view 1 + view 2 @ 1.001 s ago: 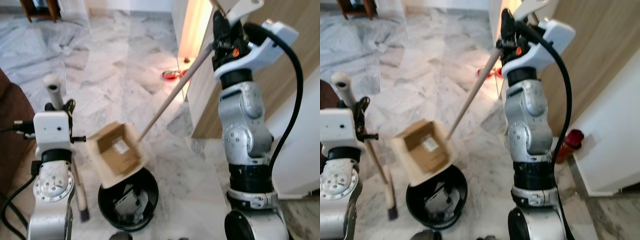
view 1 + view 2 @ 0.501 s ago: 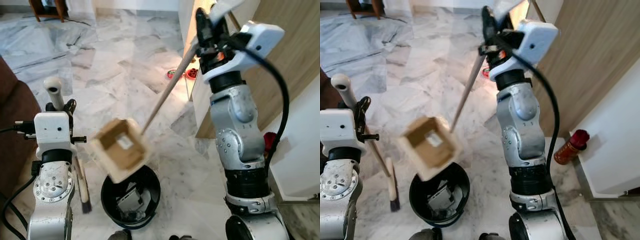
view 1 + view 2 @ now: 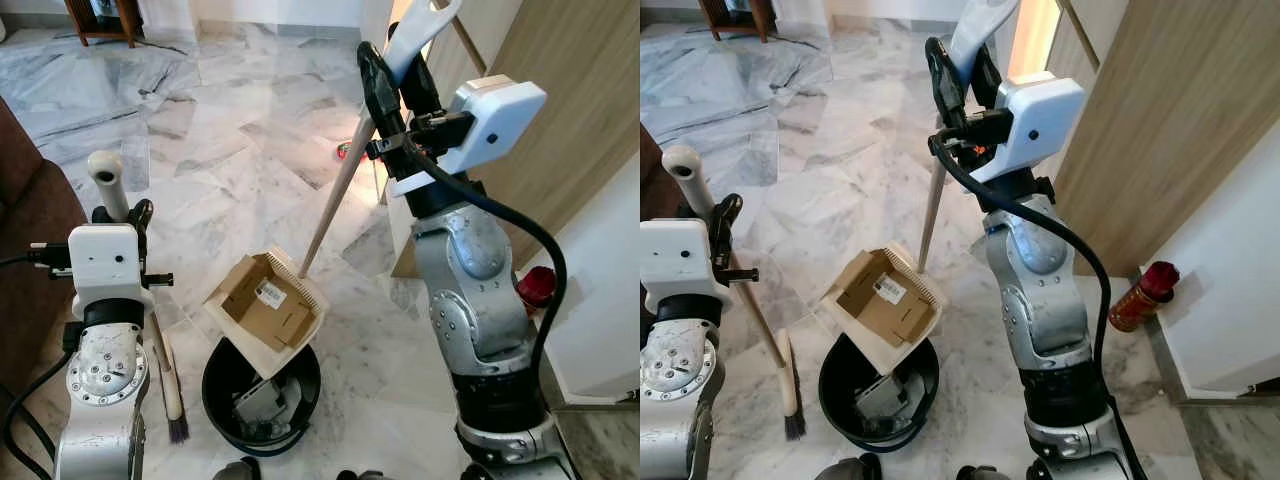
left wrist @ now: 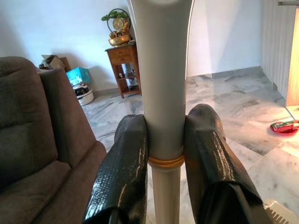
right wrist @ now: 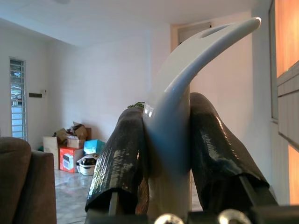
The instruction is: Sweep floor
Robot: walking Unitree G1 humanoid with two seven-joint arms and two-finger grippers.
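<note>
Left gripper [image 4: 164,154] is clamped on the smooth grey broom handle [image 3: 108,182], bristles down on the marble floor [image 3: 230,130]. Cream plastic dustpan [image 3: 268,310] tilts over the round black bin [image 3: 262,400]. Right gripper [image 5: 167,154] squeezes its curved glossy grip [image 5: 187,70].

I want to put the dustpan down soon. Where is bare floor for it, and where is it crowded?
Bare floor lies ahead of the bin, out to the sofa. Crowded: around the bin, with the dustpan over it and the broom beside.
</note>
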